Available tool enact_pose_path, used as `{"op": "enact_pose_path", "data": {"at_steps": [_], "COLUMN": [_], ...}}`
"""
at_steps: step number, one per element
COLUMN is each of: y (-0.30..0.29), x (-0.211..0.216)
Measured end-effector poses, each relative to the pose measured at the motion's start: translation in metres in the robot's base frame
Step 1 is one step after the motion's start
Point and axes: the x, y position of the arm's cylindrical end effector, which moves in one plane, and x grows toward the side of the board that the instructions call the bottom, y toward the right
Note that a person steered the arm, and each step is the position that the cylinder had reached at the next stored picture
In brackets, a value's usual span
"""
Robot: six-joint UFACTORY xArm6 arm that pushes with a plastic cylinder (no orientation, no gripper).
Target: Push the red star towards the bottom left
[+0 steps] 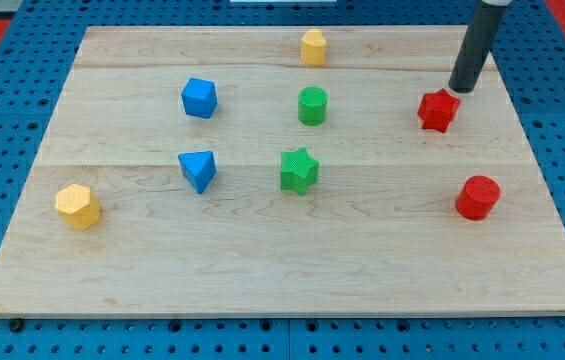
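My tip [461, 88] just beside red star [439, 110], at its upper-right, seemingly touching; no gripper fitted, only bare rod; red cylinder [478, 197] below, well apart.

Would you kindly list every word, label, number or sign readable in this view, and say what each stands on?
None: no text shows on the board, on the red star or the other blocks, or on the rod, whose tip sits just above and to the right of the star in the view.

Tip [460, 89] just upper-right of star [438, 110]; cylinder [478, 197] below, apart.
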Motion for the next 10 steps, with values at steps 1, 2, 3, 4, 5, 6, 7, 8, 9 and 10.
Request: {"op": "enact_pose_path", "data": {"at_steps": [1, 2, 3, 4, 5, 6, 7, 8, 9, 10], "y": [0.000, -0.012, -0.032, -0.058, -0.079, -0.091, -0.090, -0.092, -0.093, -0.111], "x": [0.025, 0.042, 0.044, 0.035, 0.021, 0.016, 0.046, 0.062, 0.029, 0.021]}}
